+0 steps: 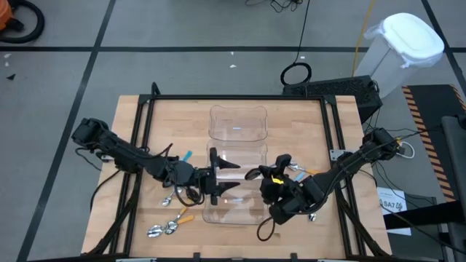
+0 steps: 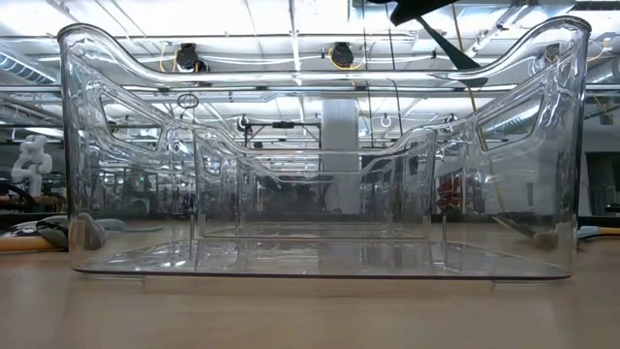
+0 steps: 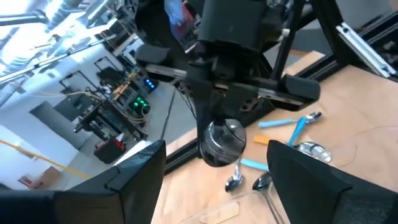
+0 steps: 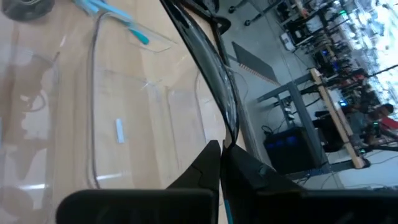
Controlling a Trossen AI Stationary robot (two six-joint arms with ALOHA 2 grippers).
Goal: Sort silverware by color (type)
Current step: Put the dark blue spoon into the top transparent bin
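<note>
On the wooden table (image 1: 145, 120) stood 3 clear plastic bins in a line, the far bin (image 1: 238, 122), the middle bin and the near bin (image 1: 234, 191), and both arms reached in toward the near one from either side. The left gripper (image 1: 213, 180) hung at the left wall of the near bin with its fingers (image 3: 134, 186) spread wide apart and nothing between them. The right gripper (image 1: 266, 173) hovered at that bin's right wall; its fingers (image 4: 211, 165) lay pressed together, and I could not tell whether they pinched anything. The silverware lay in 2 loose groups on the bare wood. Left of the near bin were spoons with orange handles (image 1: 180, 216) and shiny bowls (image 1: 154, 231), plus 1 light-blue handle (image 1: 186, 155) close to the left arm. Right of the bin, partly hidden by the right arm, lay light-blue spoons (image 1: 297, 172) and an orange handle (image 1: 312, 172); the left wrist view showed several of these spoons (image 3: 297, 130) scattered beyond the other arm. From table height the near bin (image 2: 320, 145) appeared to hold no spoons.
</note>
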